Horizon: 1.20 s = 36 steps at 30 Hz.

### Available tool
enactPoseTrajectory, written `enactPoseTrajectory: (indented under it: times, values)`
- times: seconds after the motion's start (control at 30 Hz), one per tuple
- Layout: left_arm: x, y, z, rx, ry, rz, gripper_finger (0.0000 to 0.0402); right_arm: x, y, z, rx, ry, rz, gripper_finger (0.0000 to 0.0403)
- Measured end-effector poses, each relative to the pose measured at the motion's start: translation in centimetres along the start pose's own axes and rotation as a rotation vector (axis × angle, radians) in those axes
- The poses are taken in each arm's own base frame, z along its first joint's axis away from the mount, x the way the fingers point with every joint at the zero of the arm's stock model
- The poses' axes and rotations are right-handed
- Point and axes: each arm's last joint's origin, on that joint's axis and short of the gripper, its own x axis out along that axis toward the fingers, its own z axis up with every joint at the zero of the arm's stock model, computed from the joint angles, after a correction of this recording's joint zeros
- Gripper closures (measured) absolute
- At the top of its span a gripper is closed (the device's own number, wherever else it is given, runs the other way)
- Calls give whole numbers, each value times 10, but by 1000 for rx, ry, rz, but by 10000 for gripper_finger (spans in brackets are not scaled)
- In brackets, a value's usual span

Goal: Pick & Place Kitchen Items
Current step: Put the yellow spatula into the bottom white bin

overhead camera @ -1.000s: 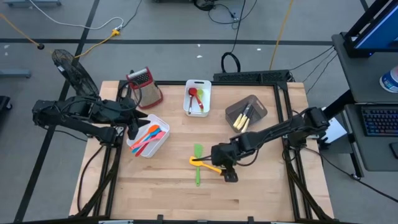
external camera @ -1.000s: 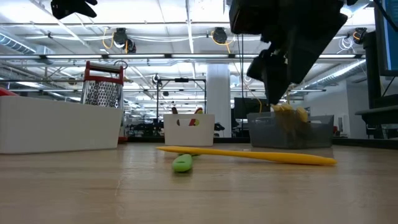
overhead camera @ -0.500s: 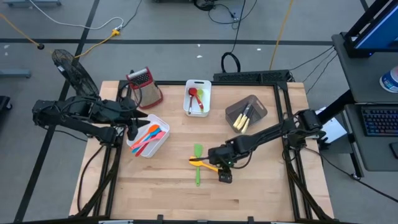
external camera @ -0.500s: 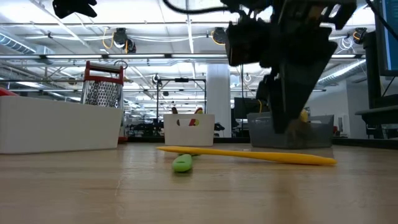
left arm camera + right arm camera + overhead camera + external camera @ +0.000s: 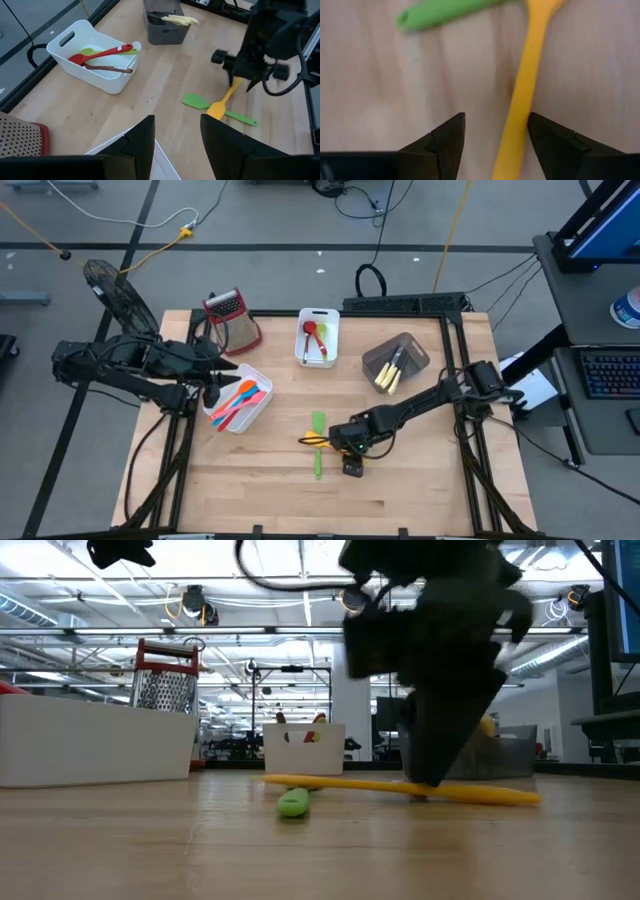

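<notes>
High view: the right gripper (image 5: pixel 349 463) hangs over the yellow spatula (image 5: pixel 322 441), which lies across the green spatula (image 5: pixel 318 442); the left gripper (image 5: pixel 212 392) waits beside the white bin (image 5: pixel 262 406), fingers partly apart, holding nothing.

Low view: the right gripper's tips reach down to the yellow handle on the table (image 5: pixel 150 850).

Right wrist view: the fingers (image 5: pixel 442 137) stand apart, the yellow handle close against one of them; closing off-centre could push it aside, or drag the green spatula along.
</notes>
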Motion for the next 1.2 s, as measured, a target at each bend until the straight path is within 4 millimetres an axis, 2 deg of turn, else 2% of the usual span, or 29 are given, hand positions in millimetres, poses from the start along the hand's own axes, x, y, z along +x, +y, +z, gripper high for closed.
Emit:
enactPoseTrajectory:
  times: [0.2,0.53,0.63,0.73,1.0,1.13,1.2]
  values:
    - [0,0,0,-4,3,-5,238,6,-3,8,-8,-114,-82,193]
    - [0,0,0,-16,2,-5,238,10,-12,14,-25,-164,-148,200]
    - [0,0,0,-19,3,-5,238,11,-14,15,-31,-186,-189,221]
    - [0,0,0,-31,2,-3,238,22,-18,14,-26,-193,-242,254]
    - [0,0,0,-60,0,-2,238,45,-28,10,62,-165,-282,378]
    - [0,0,0,-69,0,-2,238,44,-28,11,91,-178,-275,383]
    - [0,0,0,-72,0,-2,238,38,-27,14,103,-197,-261,383]
